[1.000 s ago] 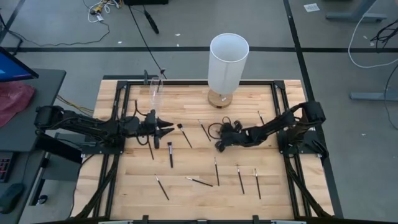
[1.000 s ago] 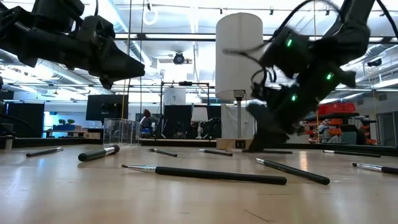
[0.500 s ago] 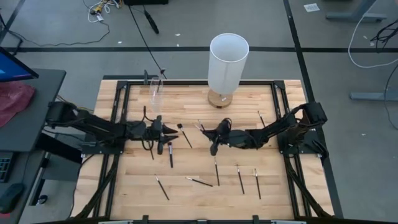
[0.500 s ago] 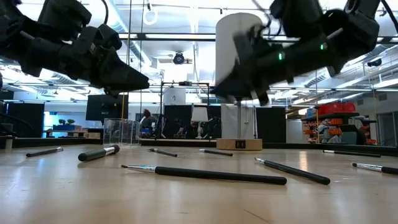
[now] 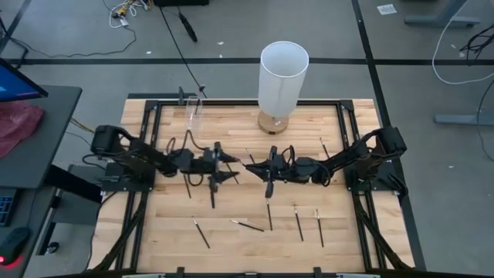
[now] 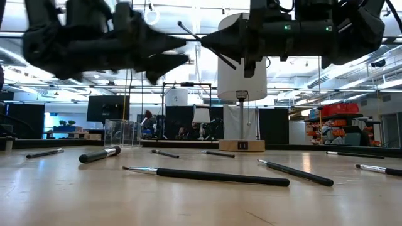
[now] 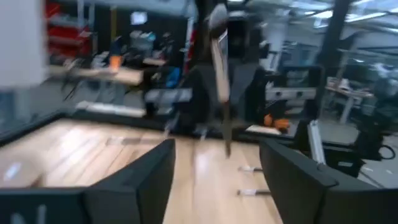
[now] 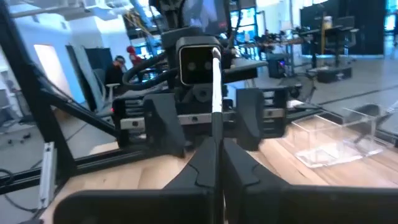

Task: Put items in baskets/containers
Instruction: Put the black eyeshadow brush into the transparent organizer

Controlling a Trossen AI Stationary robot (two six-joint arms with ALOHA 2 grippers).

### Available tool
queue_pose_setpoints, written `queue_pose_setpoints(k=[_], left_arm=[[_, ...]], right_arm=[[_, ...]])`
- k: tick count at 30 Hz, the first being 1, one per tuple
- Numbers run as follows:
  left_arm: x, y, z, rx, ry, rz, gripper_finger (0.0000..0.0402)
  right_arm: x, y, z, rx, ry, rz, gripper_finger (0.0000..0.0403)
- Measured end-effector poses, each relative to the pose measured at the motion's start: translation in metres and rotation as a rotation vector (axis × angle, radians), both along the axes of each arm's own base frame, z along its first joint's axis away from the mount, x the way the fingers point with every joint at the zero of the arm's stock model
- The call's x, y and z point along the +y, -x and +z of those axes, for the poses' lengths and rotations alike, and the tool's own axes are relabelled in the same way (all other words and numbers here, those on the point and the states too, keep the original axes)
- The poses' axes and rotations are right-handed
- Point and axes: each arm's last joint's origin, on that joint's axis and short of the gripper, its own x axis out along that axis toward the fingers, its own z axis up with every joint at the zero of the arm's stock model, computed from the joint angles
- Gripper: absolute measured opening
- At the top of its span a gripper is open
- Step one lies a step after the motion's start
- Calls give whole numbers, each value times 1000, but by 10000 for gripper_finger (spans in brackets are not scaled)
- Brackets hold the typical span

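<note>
You have a pale butcher-block table (image 5: 247, 212) in a black frame, with a white lamp (image 5: 282, 77) at its far edge and grey floor, cables and a desk around it. The low view looks past the tabletop into a large workshop with shelving and screens.

Loose brushes (image 5: 247, 225) lie scattered over the near half of the wood; the clear cup (image 5: 192, 113) stands at the far left, close to the left arm as seen from above.

Over the middle of the table the two grippers face each other. The right gripper (image 5: 251, 163) has its fingers pressed together on a thin brush (image 6: 200, 39), which sticks out toward the left arm. The left gripper (image 5: 228, 167) has its fingers spread wide on either side of that brush, gripping nothing.

From above, the held brush is nearly lost against the dark fingers; the low view shows it as a tilted line between the two grippers. The left wrist view is blurred. The right wrist view shows the cup (image 8: 339, 143) off to one side.
</note>
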Motion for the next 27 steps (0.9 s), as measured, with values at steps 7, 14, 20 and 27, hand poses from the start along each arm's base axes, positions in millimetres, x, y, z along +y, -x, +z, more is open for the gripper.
queue_pose_setpoints(k=[7,14,20,27], left_arm=[[-2,-23,14,-68,-66,26,230],[-3,-22,18,-100,-85,-27,157],[-5,-20,22,-141,-93,-86,78],[-6,-17,29,-106,-100,-145,16]], right_arm=[[7,1,0,-1,27,22,4],[14,3,1,-2,43,40,5],[15,3,0,4,44,42,5],[16,2,-1,25,28,52,25]])
